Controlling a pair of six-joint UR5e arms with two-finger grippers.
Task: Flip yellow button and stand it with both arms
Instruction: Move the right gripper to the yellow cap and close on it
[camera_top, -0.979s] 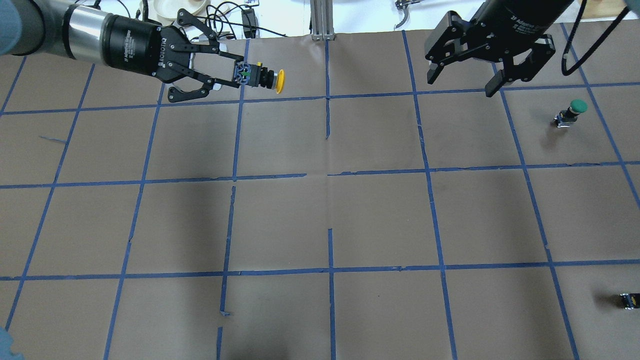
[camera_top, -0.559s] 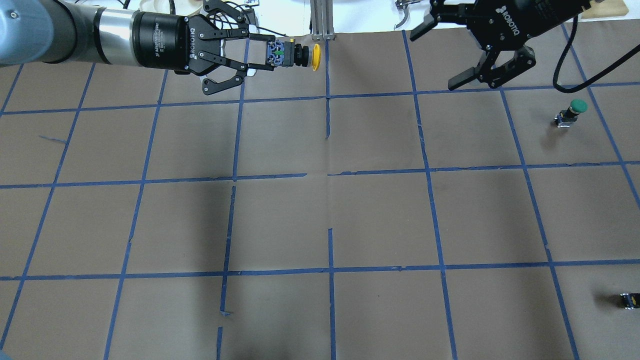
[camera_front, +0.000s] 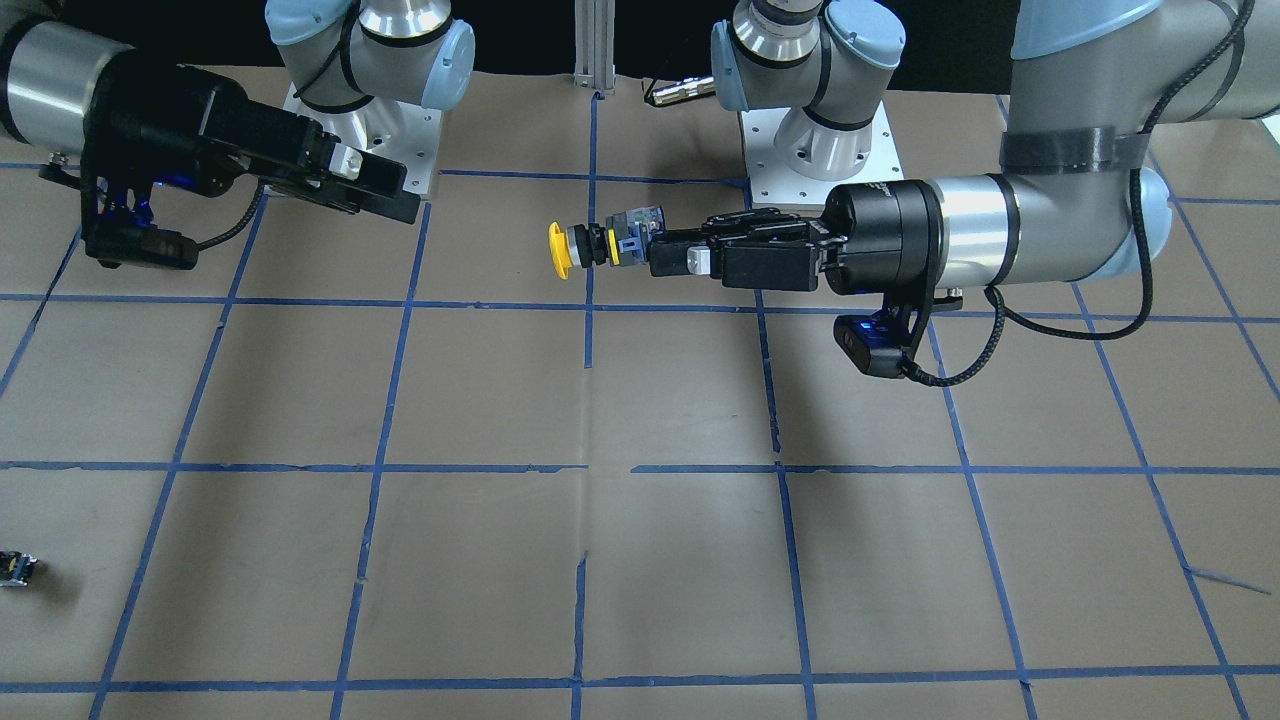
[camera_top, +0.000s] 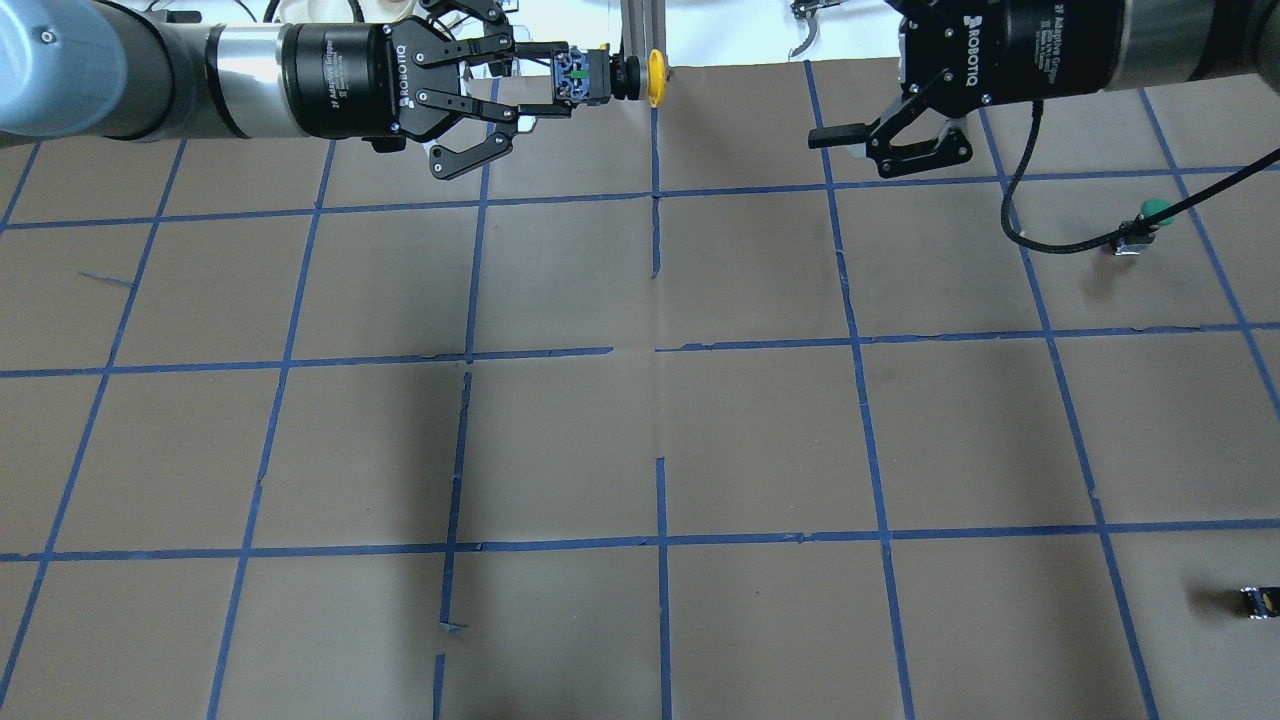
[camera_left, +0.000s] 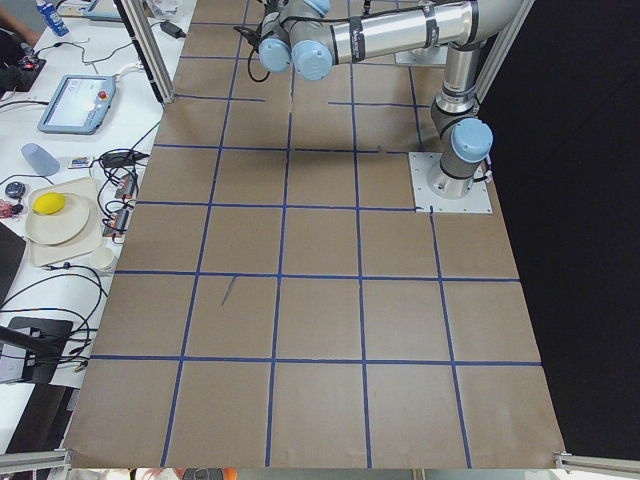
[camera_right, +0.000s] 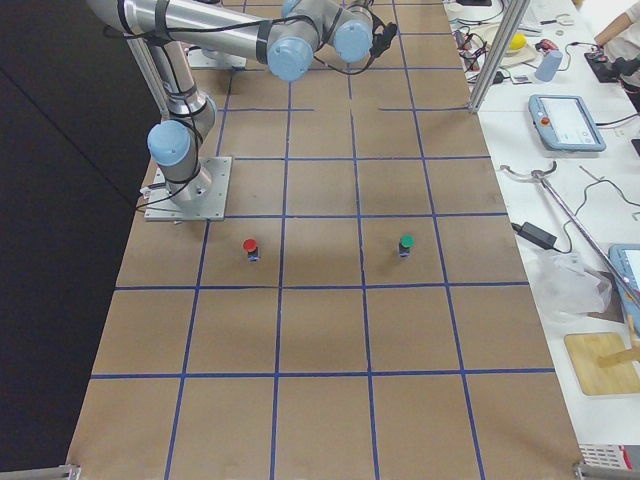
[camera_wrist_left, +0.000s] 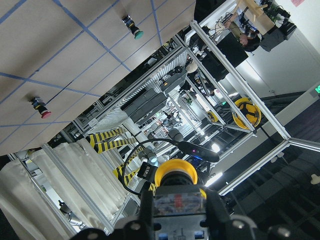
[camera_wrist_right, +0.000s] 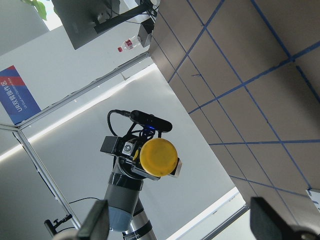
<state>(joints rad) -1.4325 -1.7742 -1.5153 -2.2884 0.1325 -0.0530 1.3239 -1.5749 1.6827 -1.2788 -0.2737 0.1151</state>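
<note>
The yellow button (camera_top: 602, 76) is up in the air above the table (camera_top: 760, 430), close to the middle tape line between the two arms. The left gripper (camera_top: 562, 80) holds it, black fingers drawn in narrow on the grey-blue block base. The button's long axis lies level. The base is toward the left wrist, then the black collar, then the round mushroom cap outermost, pointing sideways at the right gripper (camera_front: 385, 195). From the front a pale ring shows between collar and cap.

The right gripper is well apart from the button and turned toward it, jaws spread wide with nothing between them. Its wrist camera sees the cap face-on — a smooth, plain yellow disc — with one fingertip (camera_wrist_right: 97, 220) at each lower corner of the view.

The table is covered in matte brown paper, marked into squares by blue tape that is ragged or broken in places. A green button (camera_top: 1150, 215) stands upright on the robot's right side of the table. A red button (camera_right: 250, 246) stands upright too — in the side view it is a square or so away from the green one. The small dark block (camera_top: 1258, 600) at the right edge of the top view is the red button's base.
</note>
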